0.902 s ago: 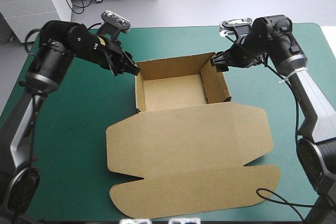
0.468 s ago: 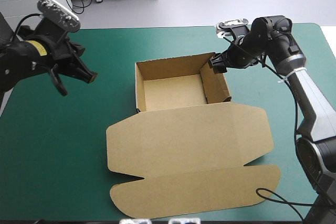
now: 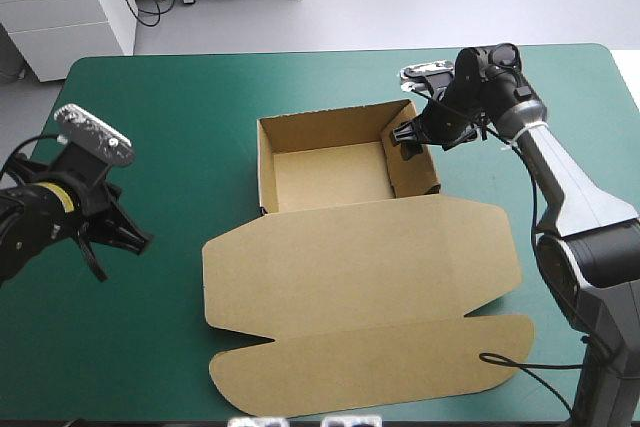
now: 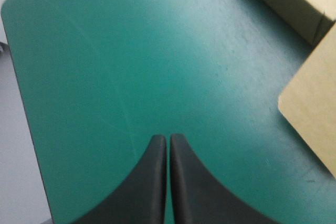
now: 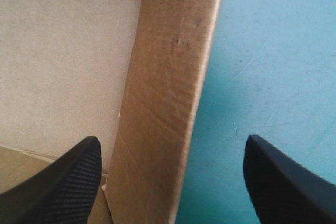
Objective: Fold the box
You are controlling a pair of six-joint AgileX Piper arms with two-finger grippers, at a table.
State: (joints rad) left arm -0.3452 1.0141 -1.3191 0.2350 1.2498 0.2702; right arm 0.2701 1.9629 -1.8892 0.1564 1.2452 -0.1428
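The brown box [image 3: 360, 267], a cut sheet of board, lies about the middle of the teal-green covered counter [image 3: 160, 97]. Its far part stands as an open tray with walls raised. Its lid lies flat on the counter on the tray's near side, with a long rounded flap along the lid's nearest edge.

The right claw [image 3: 405, 137], two broad black curved fingers, sits at the tray's far right corner. It is spread wide and grips nothing. In the right wrist view one finger is inside the tray's right wall and the other is outside it above bare cover, with the wall's top edge running between them. Whether either finger touches the wall cannot be told.

The left claw [image 3: 140, 242], with the same black fingers, hangs over bare cover well to the left of the box, beside the lid's left edge. Its fingers are pressed together tip to tip, with nothing between them.
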